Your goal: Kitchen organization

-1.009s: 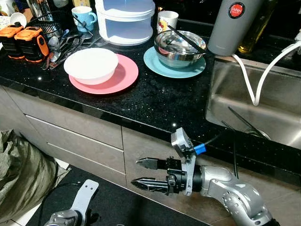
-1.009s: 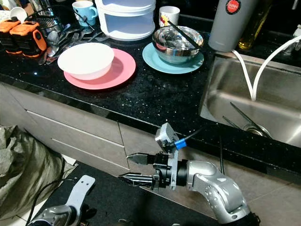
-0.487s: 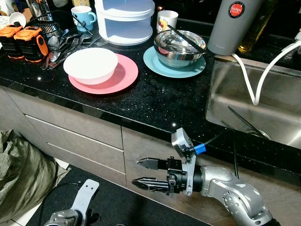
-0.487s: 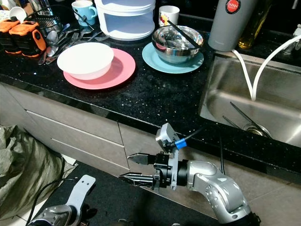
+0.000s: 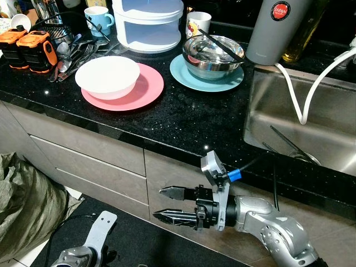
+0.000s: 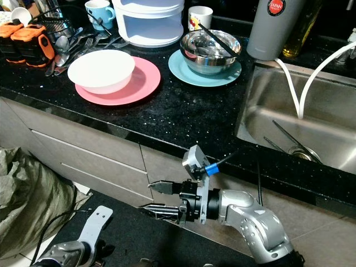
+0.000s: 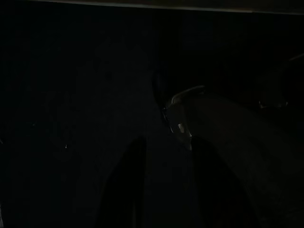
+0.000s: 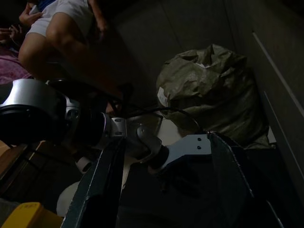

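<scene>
While my head camera looks down on the black countertop (image 5: pixel 183 119), I see the right gripper (image 5: pixel 169 203) held below the counter edge, in front of the grey drawer fronts (image 5: pixel 89 161), with its two black fingers spread apart and nothing between them. It points toward my left, level with the lower drawers. The left gripper (image 5: pixel 83 253) hangs low near the floor; I cannot tell whether its fingers are apart or together, and its wrist view is nearly black.

On the countertop, a white bowl (image 5: pixel 107 77) sits on a pink plate (image 5: pixel 142 89). Just beside it on my right, a steel bowl (image 5: pixel 213 54) sits on a teal plate (image 5: pixel 192 77), with dark chopsticks (image 5: pixel 219 44) lying across the bowl. Behind them stands a white stacked container (image 5: pixel 147 25), flanked by a blue mug (image 5: pixel 98 20) and a white mug (image 5: pixel 197 23). Loose cutlery (image 5: pixel 75 53) lies near two orange-and-black tools (image 5: pixel 29 47). A grey flask (image 5: pixel 275 30) stands at the sink (image 5: pixel 267 119) corner.

A green-grey sack (image 8: pixel 213 92) rests on the floor, and the right wrist view shows a person's legs (image 8: pixel 61 38) beyond it.
</scene>
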Available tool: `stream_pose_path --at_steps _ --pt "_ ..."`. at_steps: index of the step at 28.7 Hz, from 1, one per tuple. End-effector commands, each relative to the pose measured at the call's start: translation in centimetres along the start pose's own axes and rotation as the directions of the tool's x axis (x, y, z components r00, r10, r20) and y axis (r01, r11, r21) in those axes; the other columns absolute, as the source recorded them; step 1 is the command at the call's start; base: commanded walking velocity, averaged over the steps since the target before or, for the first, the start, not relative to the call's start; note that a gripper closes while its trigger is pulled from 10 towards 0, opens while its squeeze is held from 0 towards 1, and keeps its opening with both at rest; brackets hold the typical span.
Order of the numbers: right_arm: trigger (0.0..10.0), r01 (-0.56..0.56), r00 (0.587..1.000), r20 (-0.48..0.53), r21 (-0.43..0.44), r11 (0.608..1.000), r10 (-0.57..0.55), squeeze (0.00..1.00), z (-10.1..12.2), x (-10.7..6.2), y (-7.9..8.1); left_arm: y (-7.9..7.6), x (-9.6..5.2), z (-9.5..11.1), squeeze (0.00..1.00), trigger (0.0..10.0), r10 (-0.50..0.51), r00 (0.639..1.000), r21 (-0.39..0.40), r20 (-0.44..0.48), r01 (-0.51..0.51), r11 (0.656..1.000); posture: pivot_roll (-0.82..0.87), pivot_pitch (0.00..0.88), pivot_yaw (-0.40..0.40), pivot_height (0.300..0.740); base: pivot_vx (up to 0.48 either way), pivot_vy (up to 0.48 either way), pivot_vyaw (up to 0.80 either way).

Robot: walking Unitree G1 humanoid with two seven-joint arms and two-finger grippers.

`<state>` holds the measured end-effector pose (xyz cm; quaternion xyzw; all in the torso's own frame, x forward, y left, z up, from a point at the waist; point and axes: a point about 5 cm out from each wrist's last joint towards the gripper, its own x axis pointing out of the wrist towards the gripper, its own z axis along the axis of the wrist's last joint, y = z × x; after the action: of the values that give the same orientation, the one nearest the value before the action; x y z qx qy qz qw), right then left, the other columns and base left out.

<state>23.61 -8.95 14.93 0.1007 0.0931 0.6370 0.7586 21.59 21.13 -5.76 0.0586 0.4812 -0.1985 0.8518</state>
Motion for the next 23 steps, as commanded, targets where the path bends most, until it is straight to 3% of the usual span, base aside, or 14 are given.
stream_pose_path --at_steps 1,23 --pt "10.0 -0.02 1.0 -0.014 0.025 0.999 0.021 0.0 -0.44 0.18 0.19 0.24 -0.19 -0.89 0.0 10.0 0.011 0.999 -0.006 -0.035 -0.011 1.0 0.01 0.159 -0.01 0.74 0.0 0.0 0.0" --pt "10.0 -0.069 0.996 -0.055 0.072 0.995 0.073 0.0 -0.82 0.23 0.62 0.04 -0.13 -1.33 0.0 10.0 0.015 0.999 -0.019 -0.038 -0.015 1.0 0.02 0.151 -0.026 0.74 0.0 0.0 0.0"
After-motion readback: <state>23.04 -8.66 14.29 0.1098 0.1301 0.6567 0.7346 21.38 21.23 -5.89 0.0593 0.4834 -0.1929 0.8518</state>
